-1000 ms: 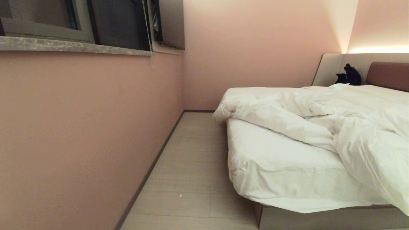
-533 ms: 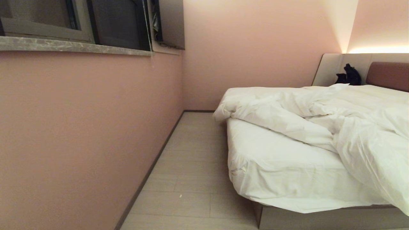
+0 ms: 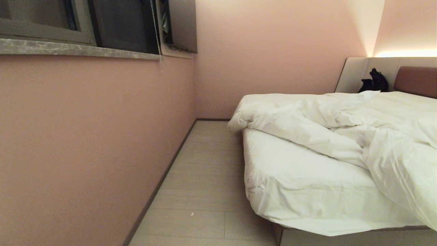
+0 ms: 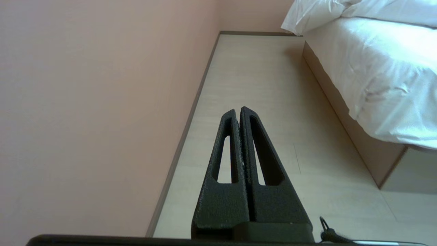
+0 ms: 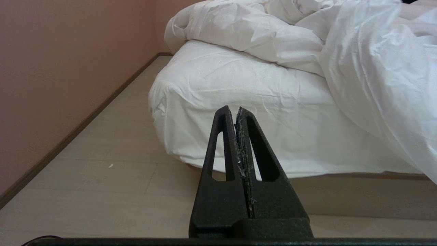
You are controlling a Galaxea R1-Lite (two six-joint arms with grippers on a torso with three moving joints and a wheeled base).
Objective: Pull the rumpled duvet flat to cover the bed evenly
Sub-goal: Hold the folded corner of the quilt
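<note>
View has shifted slightly; left tool point(image 4: 240, 110) and right tool point(image 5: 231, 108) closed, empty.

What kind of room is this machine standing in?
Most likely a bedroom, perhaps in a home or a hotel. A wide bed with a padded headboard stands in the corner, a rumpled white duvet heaped on it, and a window is set in the pink wall beside it.

Dim, warm pinkish cast. Glow from hidden strip above headboard point(image 3: 414, 81), upper right. Soft shadow on floor point(image 3: 205, 177) beside bed point(image 3: 300, 184). Wide-angle bend at edges. Duvet point(image 5: 375, 68) near-overexposed in wrist views.
</note>
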